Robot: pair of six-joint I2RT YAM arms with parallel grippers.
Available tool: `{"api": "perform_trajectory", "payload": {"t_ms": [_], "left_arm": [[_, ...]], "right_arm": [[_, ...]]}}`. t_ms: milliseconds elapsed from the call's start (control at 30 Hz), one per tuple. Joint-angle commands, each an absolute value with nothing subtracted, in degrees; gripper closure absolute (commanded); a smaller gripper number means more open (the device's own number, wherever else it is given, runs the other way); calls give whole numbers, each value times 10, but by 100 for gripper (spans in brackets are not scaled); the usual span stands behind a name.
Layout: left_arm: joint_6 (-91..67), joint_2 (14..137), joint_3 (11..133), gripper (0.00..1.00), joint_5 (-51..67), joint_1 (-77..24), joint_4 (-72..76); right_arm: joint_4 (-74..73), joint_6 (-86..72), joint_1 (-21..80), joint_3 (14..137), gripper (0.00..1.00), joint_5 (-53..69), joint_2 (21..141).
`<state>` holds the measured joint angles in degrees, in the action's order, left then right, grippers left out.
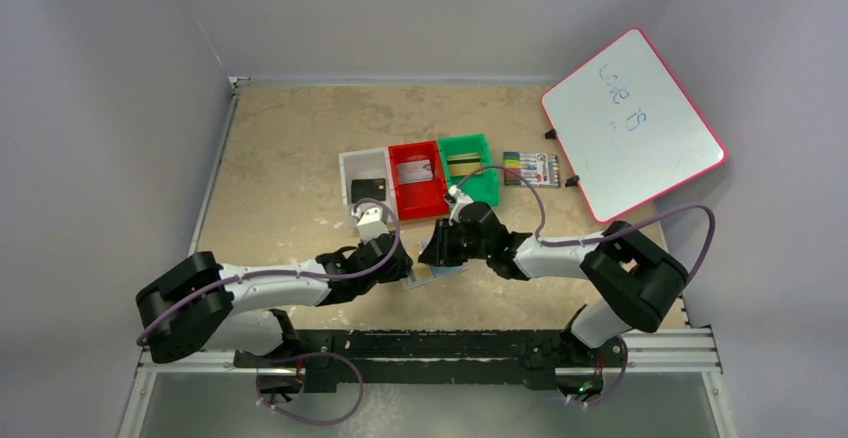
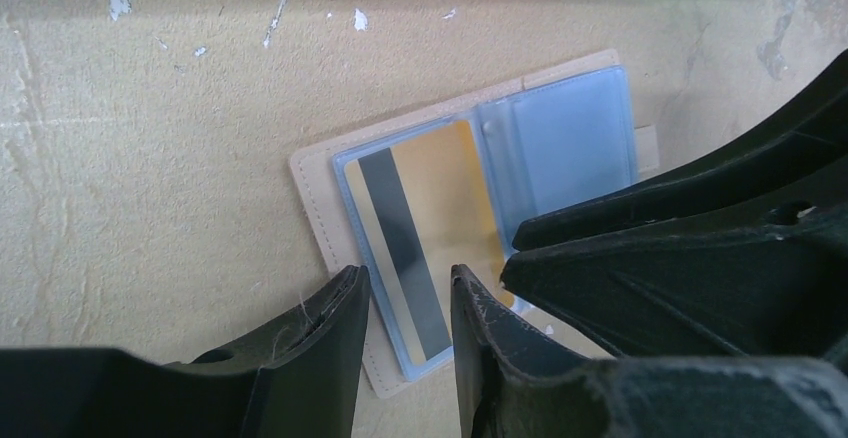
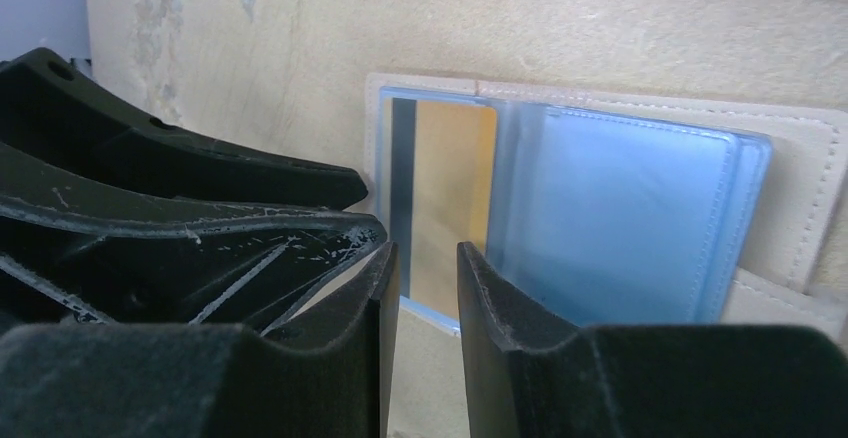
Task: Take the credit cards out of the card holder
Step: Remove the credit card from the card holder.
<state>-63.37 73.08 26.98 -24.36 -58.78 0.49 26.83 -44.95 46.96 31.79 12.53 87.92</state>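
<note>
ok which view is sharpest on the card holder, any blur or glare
Left wrist: the card holder is crisp, its gold card and dark stripe clear, no glare. Right wrist: slightly softer, a pale sheen on the blue pocket. Top external: evenly lit and sharp, but the holder is too small to judge.

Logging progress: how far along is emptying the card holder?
Done: the card holder lies open, one pocket looks empty; card-like pieces sit in the red bin and green bin. In hand: left hand and right hand, both open, near the gold card. Left: pulling it out.
</note>
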Motion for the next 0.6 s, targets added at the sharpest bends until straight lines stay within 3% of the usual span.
{"api": "perform_trajectory", "payload": {"t_ms": [0,300,567], "left_arm": [[-627,745,277,65,-236,-587,37],[-630,773,263,66,-219,-587,65],[-630,789,256,82,-214,-587,76]], "right_arm": [[262,-447,473,328,69,97,884],[257,-466,474,323,68,96,919],[313,-515,473,290,75,142,909]]}}
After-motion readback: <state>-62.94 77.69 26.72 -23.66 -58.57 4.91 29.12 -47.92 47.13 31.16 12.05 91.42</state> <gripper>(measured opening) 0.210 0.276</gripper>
